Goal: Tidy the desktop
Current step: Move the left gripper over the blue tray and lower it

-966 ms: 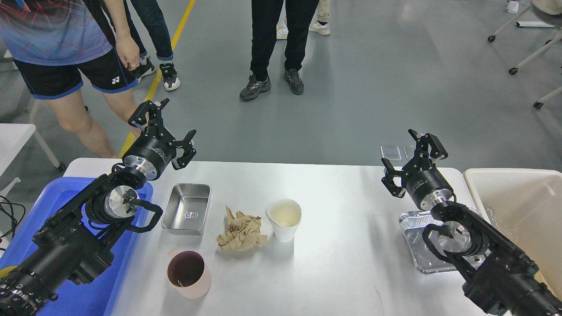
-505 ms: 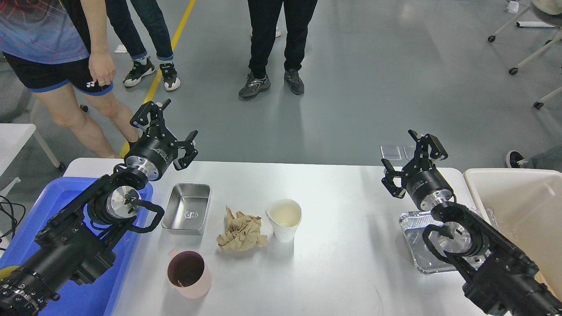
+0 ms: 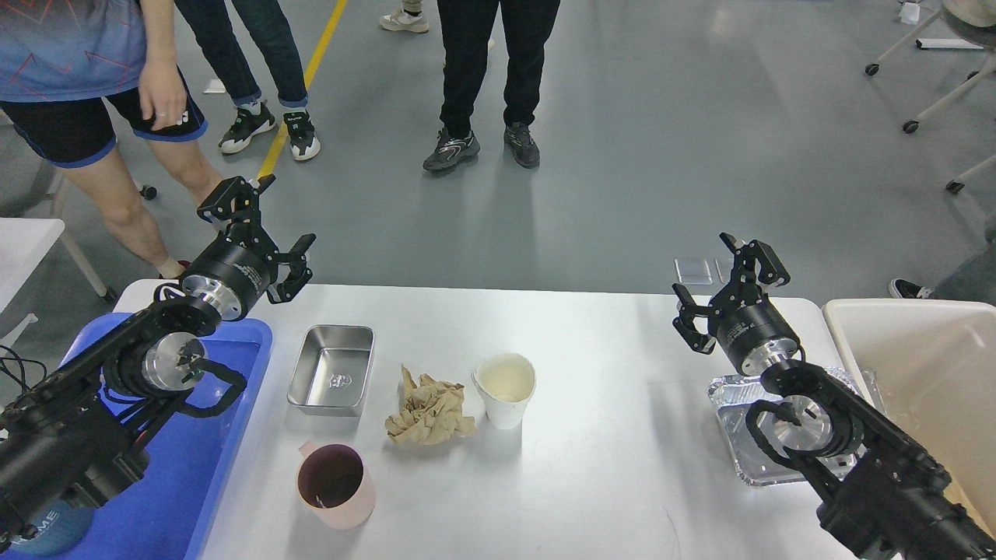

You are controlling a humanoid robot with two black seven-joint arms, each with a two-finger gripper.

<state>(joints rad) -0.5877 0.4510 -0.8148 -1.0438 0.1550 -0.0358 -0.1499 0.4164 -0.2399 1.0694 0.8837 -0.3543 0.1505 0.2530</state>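
The counter carries a steel pan, crumpled paper and two cups; both tools, left and right, are held spread, empty.

The desktop is a broad, white, slightly glossy rectangle with rounded corners, lying level.

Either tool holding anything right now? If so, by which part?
Nothing held. Left tool and right tool are both open and empty, raised above the desktop.
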